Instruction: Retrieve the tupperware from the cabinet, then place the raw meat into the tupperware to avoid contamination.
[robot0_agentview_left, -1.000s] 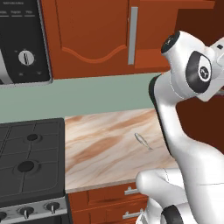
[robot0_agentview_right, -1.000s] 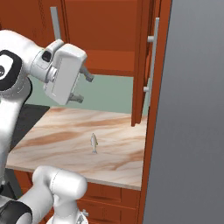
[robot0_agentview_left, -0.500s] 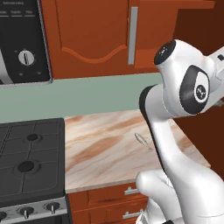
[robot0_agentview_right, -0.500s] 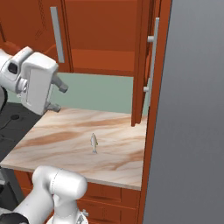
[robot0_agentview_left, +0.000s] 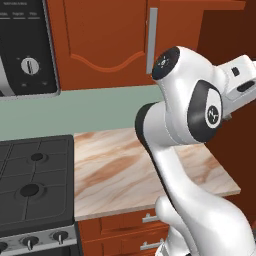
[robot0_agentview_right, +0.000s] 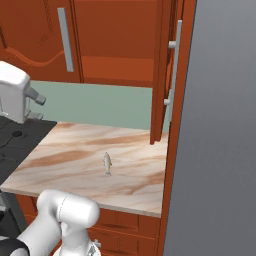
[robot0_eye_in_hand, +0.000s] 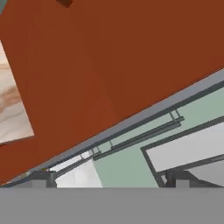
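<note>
Right base view: the raw meat (robot0_agentview_right: 107, 163) lay alone on the marble counter (robot0_agentview_right: 70, 160), near the middle and well apart from the arm; the cabinet (robot0_agentview_right: 120, 40) hung above, its right door (robot0_agentview_right: 164, 75) swung out edge-on toward the camera, bar handle (robot0_agentview_right: 175, 65) on its outer face.
Left base view: the arm's white upper links (robot0_agentview_left: 195, 110) stood in front of the counter's right half, so the meat could not be made out there; the left cabinet door (robot0_agentview_left: 107, 40) was shut, with an arched panel and a grey bar handle (robot0_agentview_left: 152, 32).
Hand view: a broad red-brown wooden surface (robot0_eye_in_hand: 109, 61) ran diagonally across, a patch of marble at the left edge, and pale green wall (robot0_eye_in_hand: 127, 166) below with thin grey bars (tilted hard, so room directions could not be read from it).
Gripper: the wrist block (robot0_agentview_right: 12, 97) sat at the left edge of the right base view, above the stove side; jaws spread wide, nothing between them.
Tupperware: could not be told where it was.
Surface: beige-and-brown veined marble, drawers with short grey handles (robot0_agentview_left: 150, 218) beneath.
Room: black gas stove (robot0_agentview_left: 32, 185) left of the counter, a black appliance with a white dial (robot0_agentview_left: 30, 65) above it, pale green backsplash, a tall grey panel (robot0_agentview_right: 220, 130) on the right.
Writing: faint pale labels on top of the dial appliance, too small to read.
</note>
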